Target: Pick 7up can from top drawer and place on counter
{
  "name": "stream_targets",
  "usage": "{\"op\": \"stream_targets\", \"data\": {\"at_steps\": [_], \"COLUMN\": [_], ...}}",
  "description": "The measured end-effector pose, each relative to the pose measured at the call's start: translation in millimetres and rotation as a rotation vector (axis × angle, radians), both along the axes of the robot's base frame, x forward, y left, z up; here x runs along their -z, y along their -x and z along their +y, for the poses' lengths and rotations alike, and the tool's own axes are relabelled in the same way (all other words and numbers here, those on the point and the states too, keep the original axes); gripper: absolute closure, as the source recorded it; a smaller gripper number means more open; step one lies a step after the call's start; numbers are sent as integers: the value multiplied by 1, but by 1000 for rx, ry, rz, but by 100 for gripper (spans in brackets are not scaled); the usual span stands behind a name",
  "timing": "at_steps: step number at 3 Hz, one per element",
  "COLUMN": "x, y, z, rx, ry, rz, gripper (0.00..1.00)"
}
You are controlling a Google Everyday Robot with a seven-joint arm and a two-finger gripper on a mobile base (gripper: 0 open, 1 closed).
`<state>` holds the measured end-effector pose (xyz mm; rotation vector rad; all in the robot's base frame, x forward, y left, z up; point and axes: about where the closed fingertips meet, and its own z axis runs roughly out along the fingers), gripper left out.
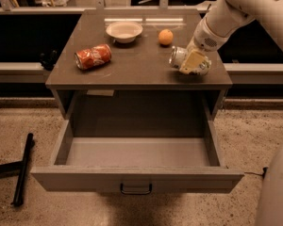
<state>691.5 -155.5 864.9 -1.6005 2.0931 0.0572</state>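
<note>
Gripper [192, 62] is low over the right front of the counter [137, 72], opening around the 7up can [178, 56]. The can lies on its side with its shiny end facing left; whether it touches the surface I cannot tell. Behind and left of the gripper is an orange [165, 36], a bowl [124, 31] farther left, and a cola can [93, 56] well left. Below and in front, the drawer [137, 180] stands open.

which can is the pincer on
The silvery 7up can at the right edge of the counter, being released by the pincer; the red cola can lies apart, left.
</note>
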Motion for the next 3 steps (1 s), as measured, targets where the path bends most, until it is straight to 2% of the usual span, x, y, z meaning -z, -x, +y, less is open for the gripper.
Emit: {"op": "stream_targets", "data": {"at_steps": [1,2,3], "x": [5,6,6], "y": [-4,-5,-5], "z": [10,15,16], "rx": [-12,-20,-21], "ry": [-11,-17,-17], "rz": [22,33,33], "gripper": [13,0,0]}}
